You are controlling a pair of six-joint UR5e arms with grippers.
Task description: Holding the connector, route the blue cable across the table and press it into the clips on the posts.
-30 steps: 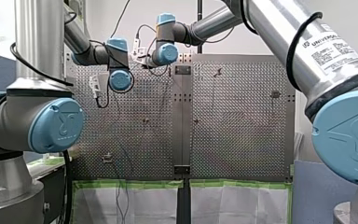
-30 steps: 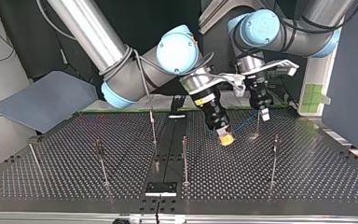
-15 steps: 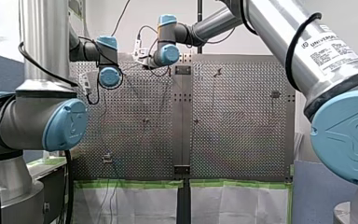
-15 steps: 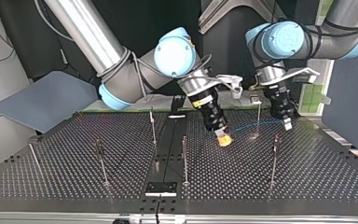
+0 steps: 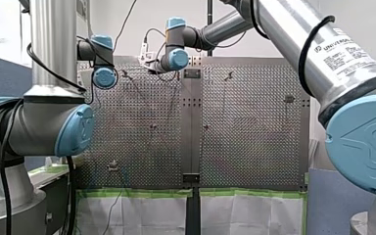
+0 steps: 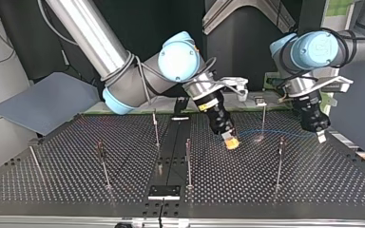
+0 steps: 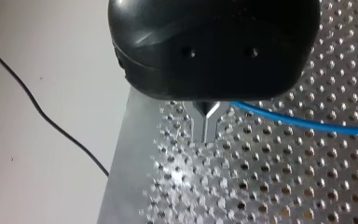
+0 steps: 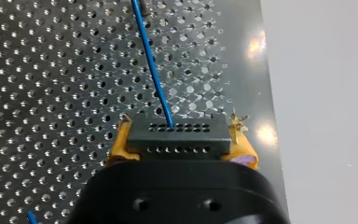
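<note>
Right wrist view showed my right gripper (image 8: 181,136) clamped by its yellow pads on the one black connector (image 8: 177,144), the single blue cable (image 8: 151,65) running ahead over the table (image 8: 51,70). My left gripper (image 7: 206,125) had its metal fingers pinched together, seemingly on that cable. I counted six posts (image 6: 188,159) in the top view, and with the line low beside one, I'd have raised it taut to clip height before pressing.

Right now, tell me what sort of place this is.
Probably a robotics lab test bench: my right arm and my left arm work over a perforated metal table set with thin posts, my right tool clamping a connector whose blue cable runs to my left tool.
</note>
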